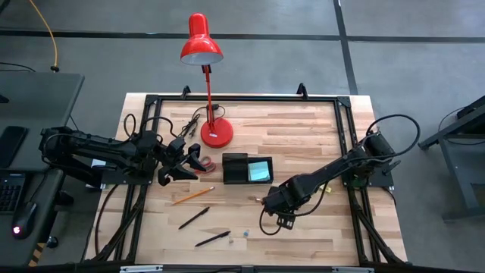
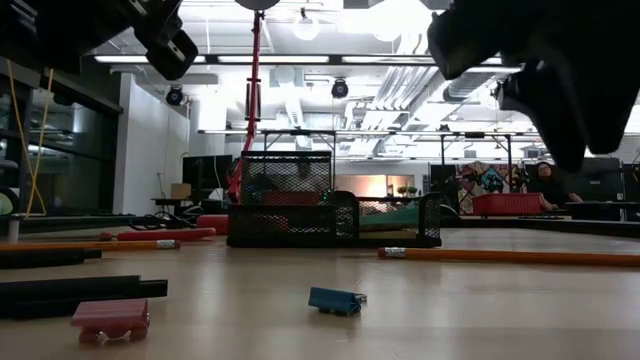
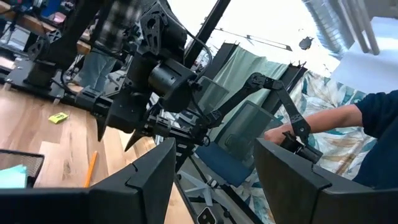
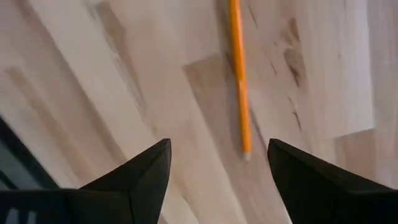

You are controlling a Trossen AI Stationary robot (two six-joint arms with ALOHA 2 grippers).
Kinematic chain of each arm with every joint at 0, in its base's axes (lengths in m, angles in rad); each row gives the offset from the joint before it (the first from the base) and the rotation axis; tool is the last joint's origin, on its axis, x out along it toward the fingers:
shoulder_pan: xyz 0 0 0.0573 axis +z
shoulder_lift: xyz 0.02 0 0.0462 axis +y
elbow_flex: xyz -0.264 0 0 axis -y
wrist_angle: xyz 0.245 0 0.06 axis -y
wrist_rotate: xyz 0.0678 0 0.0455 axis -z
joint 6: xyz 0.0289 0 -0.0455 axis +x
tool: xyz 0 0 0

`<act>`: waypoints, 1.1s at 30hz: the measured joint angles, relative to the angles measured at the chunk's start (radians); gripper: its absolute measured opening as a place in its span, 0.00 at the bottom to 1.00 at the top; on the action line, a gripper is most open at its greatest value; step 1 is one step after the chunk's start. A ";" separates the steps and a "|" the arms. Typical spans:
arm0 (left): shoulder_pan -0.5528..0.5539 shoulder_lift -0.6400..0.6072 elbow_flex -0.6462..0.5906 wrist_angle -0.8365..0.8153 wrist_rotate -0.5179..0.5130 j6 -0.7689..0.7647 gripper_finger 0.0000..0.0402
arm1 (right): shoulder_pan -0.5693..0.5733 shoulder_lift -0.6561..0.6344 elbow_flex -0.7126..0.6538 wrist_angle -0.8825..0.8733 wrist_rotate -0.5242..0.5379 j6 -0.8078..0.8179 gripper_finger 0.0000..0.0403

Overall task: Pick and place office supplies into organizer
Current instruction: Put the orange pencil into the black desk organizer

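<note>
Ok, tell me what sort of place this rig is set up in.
Most likely a robotics lab or workshop in an open industrial hall. The wooden table stands on a bare concrete floor, exposed ducts and strip lights run overhead, and other mounted robot arms stand nearby.

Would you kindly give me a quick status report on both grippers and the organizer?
Right gripper open above an orange pencil, nothing held. Left gripper open, empty, near the scissors. Organizer holds a teal pad. Nothing blocking.

Overhead straight down, low level across table (image 1: 318, 136), right wrist close, left wrist out across room, overhead and low share organizer (image 1: 247, 168)
</note>
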 joint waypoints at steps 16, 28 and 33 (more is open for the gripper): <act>0.000 0.000 0.000 -0.027 -0.136 0.005 0.51 | -0.050 -0.183 -0.357 0.225 -0.073 -0.083 0.64; 0.000 0.000 0.000 -0.044 -0.227 0.006 0.51 | -0.050 -0.250 -0.450 0.406 -0.033 -0.032 0.42; 0.000 0.000 0.000 -0.045 -0.230 0.015 0.51 | -0.050 -0.241 -0.449 0.506 0.001 0.001 0.44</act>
